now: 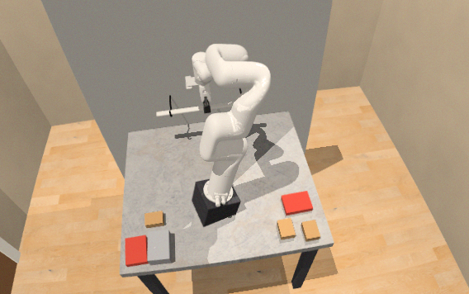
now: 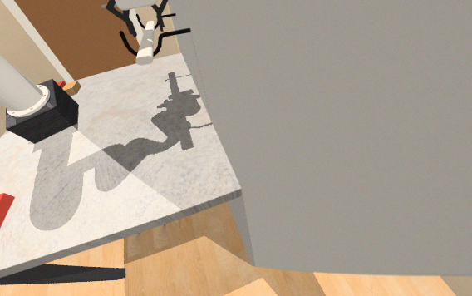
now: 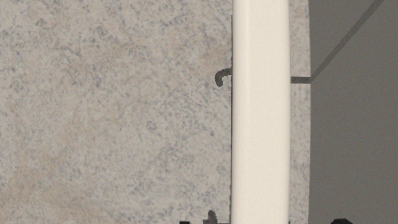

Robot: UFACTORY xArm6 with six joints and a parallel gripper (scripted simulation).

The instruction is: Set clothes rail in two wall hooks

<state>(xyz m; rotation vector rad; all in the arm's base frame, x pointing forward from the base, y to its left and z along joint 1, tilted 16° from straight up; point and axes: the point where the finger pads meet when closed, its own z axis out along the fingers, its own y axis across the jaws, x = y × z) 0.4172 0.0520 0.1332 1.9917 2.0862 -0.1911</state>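
The white clothes rail (image 1: 179, 111) lies level along the grey wall, high above the table. It rests in a black wall hook (image 1: 170, 103) near its left end; the second hook is behind the arm. In the exterior view the rail's end (image 2: 145, 46) sits in the curve of a black hook (image 2: 164, 37). My gripper (image 1: 206, 105) is around the rail's middle with its fingers open, apart from the rail. In the wrist view the rail (image 3: 260, 115) runs top to bottom, with the fingertips just showing at the bottom edge on either side.
The grey wall panel (image 1: 186, 41) stands right behind the rail. On the table's front part lie red (image 1: 296, 202), tan (image 1: 286, 228) and grey (image 1: 158, 246) flat blocks. The arm's black base (image 1: 215, 202) stands mid-table.
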